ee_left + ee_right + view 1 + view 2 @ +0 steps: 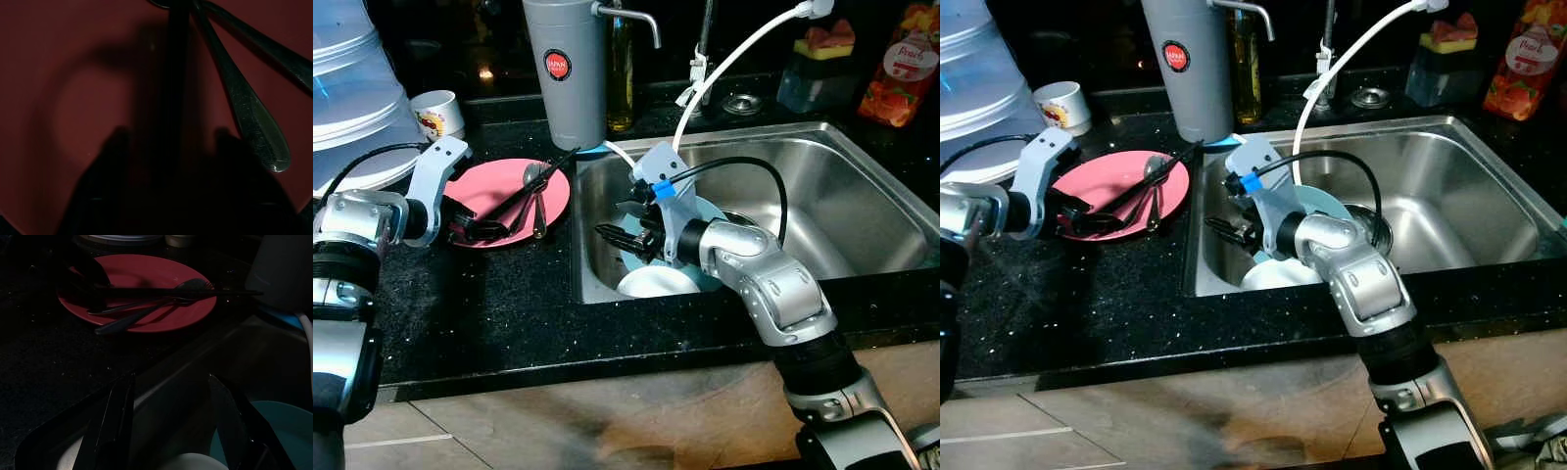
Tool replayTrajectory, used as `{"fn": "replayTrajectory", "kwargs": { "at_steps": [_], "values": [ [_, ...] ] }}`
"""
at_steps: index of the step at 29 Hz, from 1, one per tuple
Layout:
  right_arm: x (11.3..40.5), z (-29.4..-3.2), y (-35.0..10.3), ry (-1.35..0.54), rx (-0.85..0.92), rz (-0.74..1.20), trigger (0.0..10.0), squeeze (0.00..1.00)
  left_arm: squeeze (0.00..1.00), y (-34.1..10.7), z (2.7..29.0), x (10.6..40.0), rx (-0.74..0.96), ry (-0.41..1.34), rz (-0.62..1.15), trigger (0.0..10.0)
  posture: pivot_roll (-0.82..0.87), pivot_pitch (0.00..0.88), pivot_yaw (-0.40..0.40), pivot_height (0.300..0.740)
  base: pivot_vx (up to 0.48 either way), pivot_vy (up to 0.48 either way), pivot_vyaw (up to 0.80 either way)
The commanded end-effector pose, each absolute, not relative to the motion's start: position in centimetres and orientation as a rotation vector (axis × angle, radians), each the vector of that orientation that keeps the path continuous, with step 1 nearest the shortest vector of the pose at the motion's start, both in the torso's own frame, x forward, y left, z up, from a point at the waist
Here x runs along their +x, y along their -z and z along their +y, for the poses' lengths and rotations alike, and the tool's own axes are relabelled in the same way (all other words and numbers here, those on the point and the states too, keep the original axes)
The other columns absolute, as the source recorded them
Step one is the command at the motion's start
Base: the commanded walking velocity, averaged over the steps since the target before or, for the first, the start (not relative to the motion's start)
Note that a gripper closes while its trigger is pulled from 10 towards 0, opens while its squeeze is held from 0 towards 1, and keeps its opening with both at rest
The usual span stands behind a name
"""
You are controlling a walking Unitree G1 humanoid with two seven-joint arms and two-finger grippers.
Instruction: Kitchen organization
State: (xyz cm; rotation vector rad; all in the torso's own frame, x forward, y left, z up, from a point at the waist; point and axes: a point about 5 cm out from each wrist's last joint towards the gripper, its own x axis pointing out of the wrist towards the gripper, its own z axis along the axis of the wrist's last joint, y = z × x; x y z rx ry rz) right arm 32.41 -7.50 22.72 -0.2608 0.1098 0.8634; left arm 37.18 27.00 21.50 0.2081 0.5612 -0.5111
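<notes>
Over the pink plate on the black desk we see our left tool low at the plate's near rim, its fingers open around the ends of black chopsticks that run away from it across the plate, with a spoon and a fork lying just beside them. Down in the sink our right tool hangs with fingers apart; a white bowl sits just below it and a teal plate beside it.
</notes>
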Motion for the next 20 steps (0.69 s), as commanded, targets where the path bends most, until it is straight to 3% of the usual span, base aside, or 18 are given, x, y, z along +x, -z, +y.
{"fn": "replayTrajectory", "kwargs": {
  "at_steps": [1,20],
  "values": [
    [32.2,-7.4,-22.7,-0.874,-0.256,0.112,10.0,0.0,0.0,-20.9,27.0,37.1,0.209,0.514,0.595,0.0,0.01,0.027,0.063,0.74,0.0,0.0,0.0],
    [32.4,-7.5,-22.7,-0.858,-0.25,0.118,10.0,0.0,0.0,-24.0,28.4,37.3,0.179,0.453,0.456,0.0,0.01,0.029,0.062,0.74,0.0,0.0,0.0]
  ]
}}
